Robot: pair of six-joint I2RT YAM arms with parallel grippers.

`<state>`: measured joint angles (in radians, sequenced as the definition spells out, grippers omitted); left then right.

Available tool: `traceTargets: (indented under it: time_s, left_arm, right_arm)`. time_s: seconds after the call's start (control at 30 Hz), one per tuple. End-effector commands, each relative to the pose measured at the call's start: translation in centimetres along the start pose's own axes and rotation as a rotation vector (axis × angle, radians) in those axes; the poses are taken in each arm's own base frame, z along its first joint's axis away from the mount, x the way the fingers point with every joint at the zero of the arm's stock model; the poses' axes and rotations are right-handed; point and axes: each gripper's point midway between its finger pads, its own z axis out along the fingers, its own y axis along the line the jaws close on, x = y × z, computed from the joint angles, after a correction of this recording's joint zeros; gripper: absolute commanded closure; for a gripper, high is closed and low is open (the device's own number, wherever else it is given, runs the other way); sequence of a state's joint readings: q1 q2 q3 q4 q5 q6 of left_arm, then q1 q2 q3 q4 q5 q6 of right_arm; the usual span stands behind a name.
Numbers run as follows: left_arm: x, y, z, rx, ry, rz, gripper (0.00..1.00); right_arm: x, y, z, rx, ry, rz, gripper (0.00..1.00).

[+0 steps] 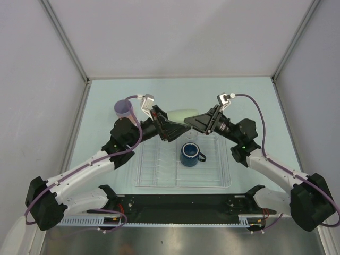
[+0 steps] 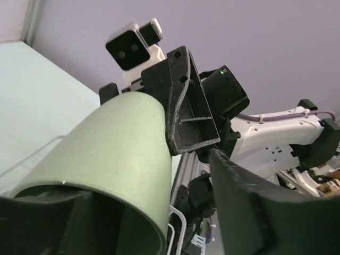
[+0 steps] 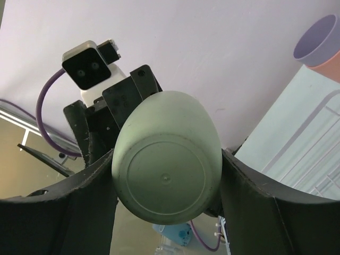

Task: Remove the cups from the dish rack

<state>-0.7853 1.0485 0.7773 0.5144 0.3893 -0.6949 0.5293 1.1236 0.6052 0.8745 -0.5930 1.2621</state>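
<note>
Pale green cup (image 3: 167, 170): matt, smooth plastic. Dish rack (image 1: 154, 172): clear glossy ribbed plastic. Blue mug (image 1: 189, 154): glossy. Jaws: matt black, rough-edged.

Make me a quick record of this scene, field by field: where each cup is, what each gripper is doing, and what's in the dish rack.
held cup: pale green cup, on its side in the air near the far edge of the dish rack
right gripper: shut on the cup's base end
left gripper: open, one finger inside the cup's mouth, the other outside its wall, a gap on one side
in rack: dark blue mug, upside down
out of rack: lavender cup nested in a salmon-pink cup, on the table at far left
</note>
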Motion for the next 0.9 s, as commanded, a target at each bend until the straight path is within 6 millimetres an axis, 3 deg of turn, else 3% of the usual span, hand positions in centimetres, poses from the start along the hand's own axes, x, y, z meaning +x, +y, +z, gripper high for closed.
traceTargets:
  time_s: [0.0, 0.23, 0.27, 0.3, 0.37, 0.4, 0.47, 0.5, 0.57, 0.6, 0.67, 0.8, 0.83, 0.87]
  left_arm:
    - [-0.7, -1.9, 0.0, 0.084, -0.015, 0.009, 0.49]
    - [-0.5, -1.7, -0.2, 0.074, -0.014, 0.011, 0.72]
    - [-0.4, -1.6, -0.2, 0.071, -0.013, 0.01, 0.77]
    - [-0.4, -1.5, -0.2, 0.066, -0.012, 0.008, 0.98]
    - [-0.2, -1.4, -0.2, 0.062, -0.008, 0.005, 1.0]
    - [-0.2, -1.5, -0.2, 0.067, -0.008, 0.006, 1.0]
    - [-0.5, -1.5, -0.3, 0.058, -0.016, 0.009, 1.0]
    - [-0.3, -1.2, -0.3, 0.04, -0.005, 0.005, 1.0]
    - [-1.0, -1.1, -0.3, 0.016, -0.014, 0.027, 1.0]
    - [-0.6, -0.6, -0.3, -0.014, 0.011, 0.024, 0.99]
    - [-1.6, -0.6, -0.4, -0.046, -0.002, 0.059, 1.0]
    - [-2.2, 0.9, -1.1, -0.169, 0.031, 0.126, 1.0]
    - [-3.5, 0.7, -1.1, -0.189, 0.015, 0.148, 1.0]
    - [-4.7, 1.8, -1.4, -0.263, -0.015, 0.167, 1.0]
  right_arm:
    - [-0.4, 3.7, 0.7, -0.119, 0.006, -0.09, 1.0]
    - [-0.7, 4.0, 0.2, -0.105, -0.014, -0.118, 1.0]
    - [-0.7, 4.0, 0.1, -0.102, -0.016, -0.121, 1.0]
    - [-0.8, 3.8, 0.1, -0.096, -0.017, -0.12, 1.0]
    - [-0.9, 4.1, 0.0, -0.098, -0.02, -0.128, 1.0]
    - [-1.0, 3.9, -0.1, -0.086, -0.02, -0.125, 0.95]
    - [-1.1, 3.9, -0.3, -0.078, -0.021, -0.133, 0.72]
    - [-1.1, 3.6, -0.4, -0.057, -0.018, -0.127, 0.44]
    - [-1.8, 3.7, -0.8, -0.03, -0.036, -0.159, 0.24]
    - [-2.1, 3.1, -0.9, 0.021, -0.036, -0.149, 0.09]
    - [-4.2, 2.4, -1.7, 0.1, -0.103, -0.213, 0.0]
    - [-7.8, 1.2, -4.4, 0.328, -0.198, -0.295, 0.0]
    - [-9.1, 0.7, -5.1, 0.381, -0.24, -0.313, 0.0]
    - [-9.0, -0.4, -5.9, 0.453, -0.234, -0.303, 0.0]
